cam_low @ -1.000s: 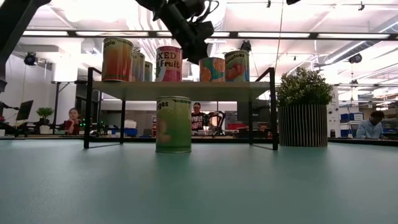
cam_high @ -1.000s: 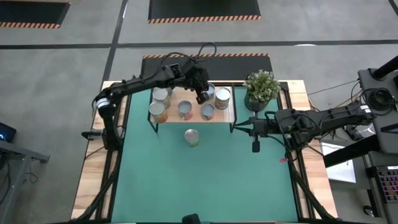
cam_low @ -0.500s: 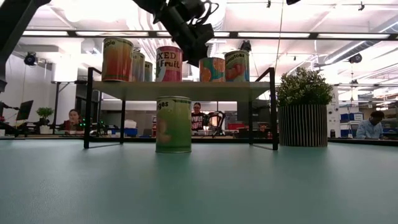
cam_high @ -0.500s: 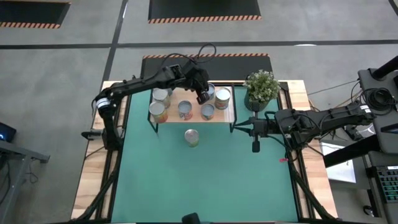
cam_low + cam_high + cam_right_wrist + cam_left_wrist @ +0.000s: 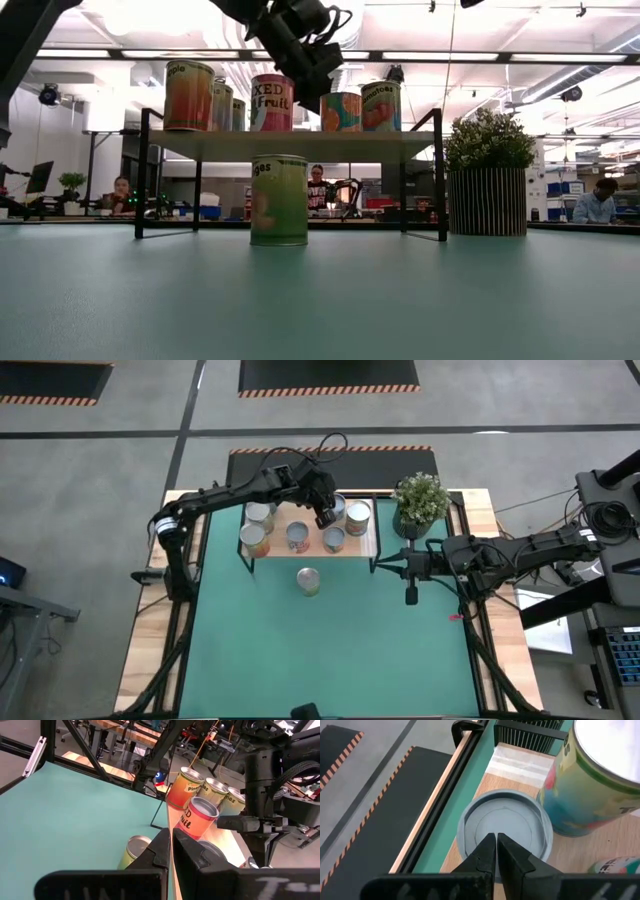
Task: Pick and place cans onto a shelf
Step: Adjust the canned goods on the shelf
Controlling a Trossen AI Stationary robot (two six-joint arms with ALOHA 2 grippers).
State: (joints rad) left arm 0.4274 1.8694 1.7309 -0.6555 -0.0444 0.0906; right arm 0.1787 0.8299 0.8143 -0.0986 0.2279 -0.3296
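With seven label-wrapped metal cans (image 5: 296, 536) already on the low light-wood shelf (image 5: 362, 548), the left gripper (image 5: 323, 518) hovers above them with fingers together and empty, the right gripper (image 5: 410, 596) waits pinched together beside it, and one green-labelled can (image 5: 308, 580) remains on the green mat (image 5: 330, 650).

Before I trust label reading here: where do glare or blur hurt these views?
Left wrist view: the near can has a washed-out bright top and soft label. Low view: bright ceiling lights backlight the shelf; the green can label is dim.
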